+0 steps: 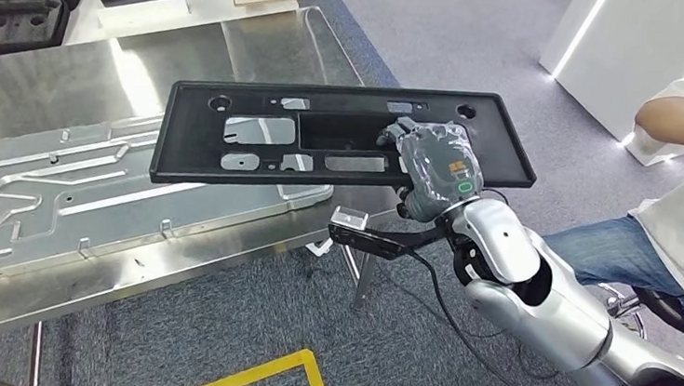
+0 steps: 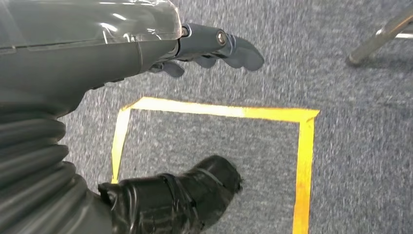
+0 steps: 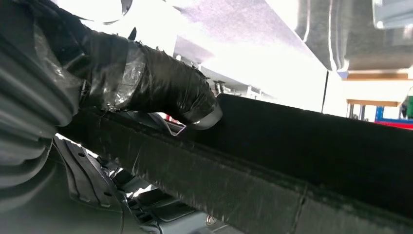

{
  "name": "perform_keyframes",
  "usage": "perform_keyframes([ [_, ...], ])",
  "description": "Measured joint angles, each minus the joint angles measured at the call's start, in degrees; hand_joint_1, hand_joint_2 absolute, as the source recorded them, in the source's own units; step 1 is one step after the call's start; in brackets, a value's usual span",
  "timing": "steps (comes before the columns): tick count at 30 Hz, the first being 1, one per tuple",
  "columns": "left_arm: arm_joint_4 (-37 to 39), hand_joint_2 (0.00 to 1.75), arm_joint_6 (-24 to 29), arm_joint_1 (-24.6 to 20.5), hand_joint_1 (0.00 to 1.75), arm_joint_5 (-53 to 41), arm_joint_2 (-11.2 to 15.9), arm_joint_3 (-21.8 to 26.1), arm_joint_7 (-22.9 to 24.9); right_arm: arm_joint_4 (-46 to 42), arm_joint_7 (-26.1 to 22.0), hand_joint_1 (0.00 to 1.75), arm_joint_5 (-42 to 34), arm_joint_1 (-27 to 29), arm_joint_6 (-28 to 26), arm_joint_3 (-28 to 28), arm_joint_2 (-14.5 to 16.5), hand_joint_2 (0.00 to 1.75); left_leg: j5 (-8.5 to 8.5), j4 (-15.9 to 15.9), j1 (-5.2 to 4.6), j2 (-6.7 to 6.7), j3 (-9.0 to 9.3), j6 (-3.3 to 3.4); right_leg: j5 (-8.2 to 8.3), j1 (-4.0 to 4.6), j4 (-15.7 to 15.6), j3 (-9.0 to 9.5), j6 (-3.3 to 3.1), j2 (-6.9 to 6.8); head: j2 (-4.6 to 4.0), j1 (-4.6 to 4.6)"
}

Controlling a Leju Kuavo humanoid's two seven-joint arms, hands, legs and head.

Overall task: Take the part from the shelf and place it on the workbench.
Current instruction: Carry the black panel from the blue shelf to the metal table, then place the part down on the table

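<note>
Left hand (image 2: 214,48) — hangs over blue-grey carpet (image 2: 350,146) by a yellow tape outline (image 2: 219,109); fingers loosely apart, grasping nothing.

Right hand (image 1: 438,169) — grasps the black part (image 1: 325,135) near its right end, thumb on the underside as the right wrist view shows (image 3: 160,92); the remaining fingers are on top, curling into a cut-out.

Black part — flat rectangular panel with cut-outs, held roughly level in the air, long axis running 9 to 3 o'clock across the head view. It extends from the hand toward 9 o'clock, so most of its length overhangs on the free side. The right arm is the nearer and the only one engaged.

Workbench (image 1: 68,76) — polished steel, directly beneath the panel's left portion; a pressed metal sheet (image 1: 67,197) lies on it at 8 o'clock of the panel. Judgement: lowering the panel onto the bare steel toward 11 o'clock looks the safer placing — the sheet takes up the near side.

Room — black cases (image 1: 18,6) at the bench's far end, 11 o'clock; a seated person (image 1: 681,223) at 3 o'clock, near the right arm.
</note>
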Motion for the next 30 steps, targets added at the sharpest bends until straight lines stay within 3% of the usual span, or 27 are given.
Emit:
perform_keyframes([
  [2, 0.0, 1.75, 0.0, -0.1, 0.00, -0.1, 0.0, 0.0, 0.0, 0.0, 0.0, 1.75, 0.0, 0.0, 0.0, -0.1, 0.0, 1.75, -2.93, 7.4, 0.14, 0.82, -3.82, -0.46, -0.15, 0.10, 0.0, 0.18, -0.26, -0.58, 0.00, 0.01],
  [3, 0.0, 1.75, 0.0, -0.1, 0.00, -0.1, 0.0, 0.0, 0.0, 0.0, 0.0, 1.75, 0.0, 0.1, 0.0, -0.1, 0.0, 1.75, -3.54, 10.1, 0.19, 0.95, -5.40, -0.51, -0.23, 0.15, 0.0, 0.24, -0.34, -0.86, 0.00, 0.00],
  [4, 0.0, 1.75, 0.0, 0.0, 0.00, -0.1, 0.0, 0.0, 0.0, 0.0, 0.0, 1.75, 0.0, 0.1, 0.0, -0.1, 0.0, 1.75, -3.08, 10.8, 0.19, 1.02, -6.04, -0.43, -0.33, 0.20, 0.0, 0.33, -0.38, -1.13, 0.00, 0.00],
  [5, 0.0, 1.75, 0.0, 0.0, 0.00, -0.1, 0.0, 0.0, 0.0, 0.0, 0.0, 1.75, 0.0, 0.1, 0.0, -0.1, 0.0, 1.75, -1.57, 9.2, 0.18, 1.10, -5.49, -0.23, -0.45, 0.26, 0.0, 0.49, -0.41, -1.38, 0.00, 0.00],
  [7, 0.0, 1.75, 0.0, 0.0, 0.00, -0.1, 0.0, 0.0, 0.0, 0.0, 0.0, 1.75, 0.0, 0.1, 0.0, -0.2, 0.0, 1.75, 2.29, 1.7, -0.01, 1.65, -1.99, 0.49, -0.75, 0.41, -0.1, 1.00, -0.35, -1.84, 0.00, 0.01],
  [8, 0.0, 1.75, 0.0, -0.1, 0.00, -0.1, 0.1, 0.0, 0.0, 0.0, 0.0, 1.75, 0.0, 0.1, 0.0, -0.2, 0.0, 1.75, 3.45, -1.8, -0.26, 2.06, -0.21, 0.84, -0.86, 0.54, -0.2, 1.22, -0.24, -2.06, 0.00, 0.01],
  [10, 0.0, 1.75, 0.0, -0.2, 0.00, -0.1, 0.1, 0.0, 0.0, 0.0, 0.0, 1.75, 0.0, 0.1, 0.0, -0.3, 0.0, 1.75, 3.81, -5.1, -0.76, 2.47, 1.44, 1.29, -0.90, 0.67, -0.7, 1.53, 0.19, -2.51, 0.00, 0.02],
  [13, 0.0, 1.75, 0.0, -0.1, 0.00, -0.2, 0.1, 0.0, 0.0, 0.0, 0.0, 1.75, 0.1, 0.1, 0.0, -0.4, 0.0, 1.75, 4.26, -6.4, -0.60, 1.84, 2.11, 1.88, -1.17, 0.74, -1.0, 1.88, 1.08, -2.66, -0.01, 0.04],
  [15, 0.0, 1.75, 0.0, 0.0, 0.00, -0.2, 0.1, 0.0, 0.0, 0.0, 0.0, 1.75, 0.6, 0.0, 0.0, -0.6, 0.0, 1.75, 4.65, -7.5, -0.31, 1.63, 2.87, 2.46, -3.14, 0.79, 2.1, 0.50, 1.35, -1.63, -0.01, 0.07],
  [17, 0.0, 1.75, 0.0, -0.1, 0.00, -0.3, 0.1, 0.0, 0.0, 0.0, 0.0, 1.75, 1.4, 0.1, 0.0, -0.8, 0.0, 1.75, 4.57, -7.7, -0.40, 1.40, 3.09, 2.90, -6.19, 0.87, 9.3, -3.17, 1.42, -0.67, 0.00, 0.08],
  [19, 0.0, 1.75, 0.0, -0.2, 0.00, -0.3, 0.1, 0.0, 0.1, 0.2, 0.0, 1.75, 2.0, 0.4, 0.1, -0.8, 0.0, 1.75, 4.31, -7.5, -0.46, 1.09, 3.16, 3.08, -6.83, 0.93, 13.8, -6.08, 1.60, -0.43, 0.00, 0.07],
  [20, 0.0, 1.75, 0.0, -0.2, 0.00, -0.3, 0.1, 0.0, 0.1, 0.3, -0.1, 1.75, 2.2, 0.5, 0.1, -0.8, 0.0, 1.75, 4.12, -7.4, -0.44, 0.91, 3.22, 3.04, -5.47, 0.87, 12.9, -6.02, 1.70, -0.43, 0.00, 0.07],
  [23, 0.0, 1.75, -0.1, -0.2, 0.00, -0.5, 0.1, 0.0, 0.3, 0.7, -0.2, 1.75, 2.4, 0.5, 0.4, -0.9, 0.0, 1.75, 3.14, -6.1, -0.42, 0.33, 3.19, 2.39, -0.22, 0.64, 2.8, -1.66, 1.78, -0.34, 0.00, 0.07],
  [25, 0.0, 1.75, -0.1, -0.2, 0.00, -0.6, 0.1, 0.0, 0.3, 1.1, -0.4, 1.75, 2.4, 0.5, 0.6, -0.9, 0.0, 1.75, 2.67, -5.5, -0.61, 0.10, 2.93, 1.83, 0.19, 0.72, -0.1, -0.17, 1.24, -0.22, -0.01, 0.06],
  [28, 0.0, 1.75, -0.1, -0.1, 0.00, -0.8, 0.0, 0.0, 0.3, 1.8, -0.6, 1.75, 2.1, 0.6, 0.9, -1.0, 0.0, 1.75, 2.39, -5.2, -0.63, 0.11, 2.76, 1.20, 0.22, 0.69, -0.4, 0.03, 0.21, -0.21, 0.00, 0.04],
  [30, 0.0, 1.75, -0.2, -0.1, 0.00, -0.9, 0.0, 0.0, 0.3, 2.2, -0.6, 1.75, 1.9, 0.5, 1.0, -1.0, 0.0, 1.75, 0.87, -2.1, -0.41, 0.43, 1.31, 0.49, 0.20, 0.49, -0.8, 0.57, -0.37, -0.31, 0.00, -0.01],
])
